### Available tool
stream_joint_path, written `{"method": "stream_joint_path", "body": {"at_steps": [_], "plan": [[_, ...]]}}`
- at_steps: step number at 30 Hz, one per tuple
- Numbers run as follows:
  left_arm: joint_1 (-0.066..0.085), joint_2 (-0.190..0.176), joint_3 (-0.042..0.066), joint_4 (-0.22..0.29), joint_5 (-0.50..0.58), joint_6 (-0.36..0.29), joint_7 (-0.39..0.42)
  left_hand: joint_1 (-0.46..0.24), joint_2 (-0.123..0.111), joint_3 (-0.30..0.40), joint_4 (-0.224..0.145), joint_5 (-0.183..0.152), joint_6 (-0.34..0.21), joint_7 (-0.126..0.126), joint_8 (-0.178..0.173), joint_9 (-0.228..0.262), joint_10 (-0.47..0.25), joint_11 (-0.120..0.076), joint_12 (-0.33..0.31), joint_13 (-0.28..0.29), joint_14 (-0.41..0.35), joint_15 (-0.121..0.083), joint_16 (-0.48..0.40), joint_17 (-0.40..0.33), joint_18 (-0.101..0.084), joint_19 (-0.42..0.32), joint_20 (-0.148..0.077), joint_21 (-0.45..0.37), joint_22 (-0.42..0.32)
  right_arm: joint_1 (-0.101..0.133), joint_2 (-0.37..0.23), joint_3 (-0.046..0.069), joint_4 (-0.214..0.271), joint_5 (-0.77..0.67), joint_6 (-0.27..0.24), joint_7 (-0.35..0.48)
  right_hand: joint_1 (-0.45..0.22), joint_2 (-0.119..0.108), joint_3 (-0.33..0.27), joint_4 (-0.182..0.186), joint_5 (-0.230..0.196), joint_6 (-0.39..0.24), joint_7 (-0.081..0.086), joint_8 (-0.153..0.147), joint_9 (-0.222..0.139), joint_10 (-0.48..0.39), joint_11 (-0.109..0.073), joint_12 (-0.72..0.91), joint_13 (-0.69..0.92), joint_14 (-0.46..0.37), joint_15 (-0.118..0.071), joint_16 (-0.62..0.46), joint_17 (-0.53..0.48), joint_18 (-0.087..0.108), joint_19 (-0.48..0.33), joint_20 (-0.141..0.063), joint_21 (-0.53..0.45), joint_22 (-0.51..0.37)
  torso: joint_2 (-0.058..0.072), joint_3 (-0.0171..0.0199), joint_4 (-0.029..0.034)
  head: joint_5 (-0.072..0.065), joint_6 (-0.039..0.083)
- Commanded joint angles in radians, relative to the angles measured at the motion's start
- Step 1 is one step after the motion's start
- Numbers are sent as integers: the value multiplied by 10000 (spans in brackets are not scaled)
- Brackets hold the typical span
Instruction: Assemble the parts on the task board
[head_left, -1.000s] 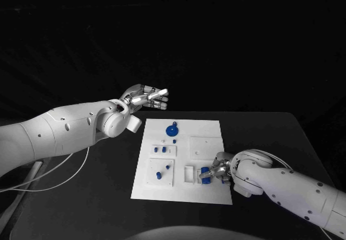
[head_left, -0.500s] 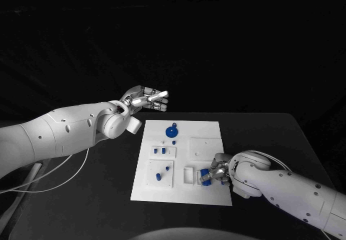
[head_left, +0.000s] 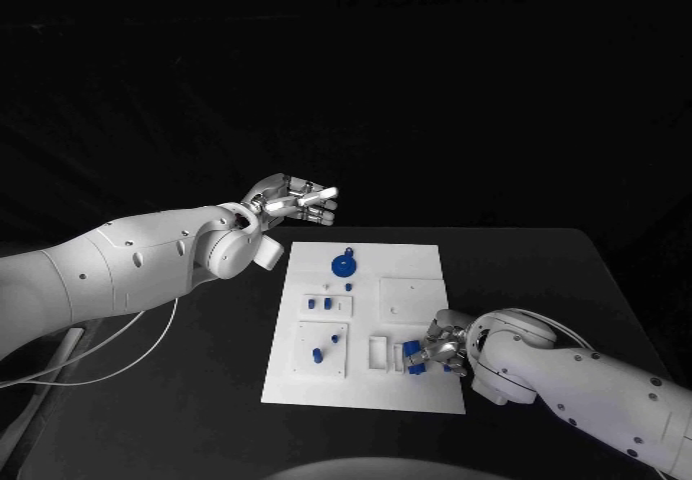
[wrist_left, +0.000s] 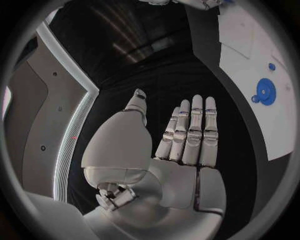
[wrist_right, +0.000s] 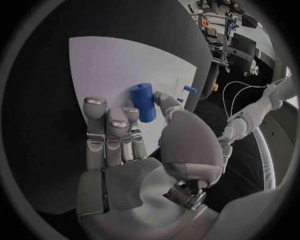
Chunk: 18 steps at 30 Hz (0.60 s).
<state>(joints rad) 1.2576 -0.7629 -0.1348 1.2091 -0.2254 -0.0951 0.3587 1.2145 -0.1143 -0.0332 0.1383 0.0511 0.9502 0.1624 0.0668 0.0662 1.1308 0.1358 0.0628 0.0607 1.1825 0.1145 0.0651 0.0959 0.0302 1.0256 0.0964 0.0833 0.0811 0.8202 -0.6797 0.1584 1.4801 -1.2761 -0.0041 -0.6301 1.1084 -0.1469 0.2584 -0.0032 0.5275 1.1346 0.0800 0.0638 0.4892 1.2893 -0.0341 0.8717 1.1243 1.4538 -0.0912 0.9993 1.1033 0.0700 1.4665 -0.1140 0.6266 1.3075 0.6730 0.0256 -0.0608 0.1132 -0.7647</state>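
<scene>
**Right hand working a blue cylinder at the board's near edge; left hand idle**

The right hand grips a blue cylinder between thumb and fingers, over the near right part of the task board. Compared with a second ago, this hand has stayed almost in place over the board, the cylinder with it; in my judgement the part is being lined up with a seat there, not yet placed. The left hand is unchanged: raised off the desk beyond the board's far left corner, fingers straight and apart, holding nothing. The blue disc and the small blue pegs on the left of the board have not moved.
</scene>
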Motion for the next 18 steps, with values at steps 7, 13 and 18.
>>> {"method": "stream_joint_path", "body": {"at_steps": [7, 13, 18], "plan": [[4, 54, 1, -31, -72, 140, -7, -33, 252, -8, -413, 15, -41, -10, -7, -4, -52, -19, -11, 9, -64, 23, -22, 87, -5, -24, 53, -17, -5, 160, -343, -11, 409, 940, -922, -4, 455, 827, 1996, -2645, -1066, 236, -76, -5, -2586, 186, -22, 213, 188, 24, -60, 64, 8, 29, 313, -45, 105, 671, 1, -1, 0, -4, -12], [4, 72, -2, -41, -72, 154, -26, -63, 339, -27, -548, 18, -40, -12, -7, -4, -55, -19, -12, 9, -66, 22, -21, 116, -1, -26, 54, -13, -4, 246, -384, -2, 600, 1155, -1002, -11, 454, 908, 1630, -2625, -1042, 264, -106, -7, -2574, 200, -29, 220, 223, 27, -64, 69, -5, 10, 342, -53, 65, 664, 6, 0, 7, 18, -14], [4, 83, -5, -46, -73, 163, -45, -78, 371, -50, -635, 18, -36, -7, -6, -4, -53, -18, -12, 9, -71, 24, -22, 132, 0, -28, 56, -10, -3, 273, -329, 0, 670, 1296, -874, -36, 443, 951, 1454, -2599, -1086, 271, -119, -7, -2590, 209, -31, 221, 241, 26, -63, 69, -17, -1, 352, -52, 32, 665, 10, -15, 13, -9, -30]]}}
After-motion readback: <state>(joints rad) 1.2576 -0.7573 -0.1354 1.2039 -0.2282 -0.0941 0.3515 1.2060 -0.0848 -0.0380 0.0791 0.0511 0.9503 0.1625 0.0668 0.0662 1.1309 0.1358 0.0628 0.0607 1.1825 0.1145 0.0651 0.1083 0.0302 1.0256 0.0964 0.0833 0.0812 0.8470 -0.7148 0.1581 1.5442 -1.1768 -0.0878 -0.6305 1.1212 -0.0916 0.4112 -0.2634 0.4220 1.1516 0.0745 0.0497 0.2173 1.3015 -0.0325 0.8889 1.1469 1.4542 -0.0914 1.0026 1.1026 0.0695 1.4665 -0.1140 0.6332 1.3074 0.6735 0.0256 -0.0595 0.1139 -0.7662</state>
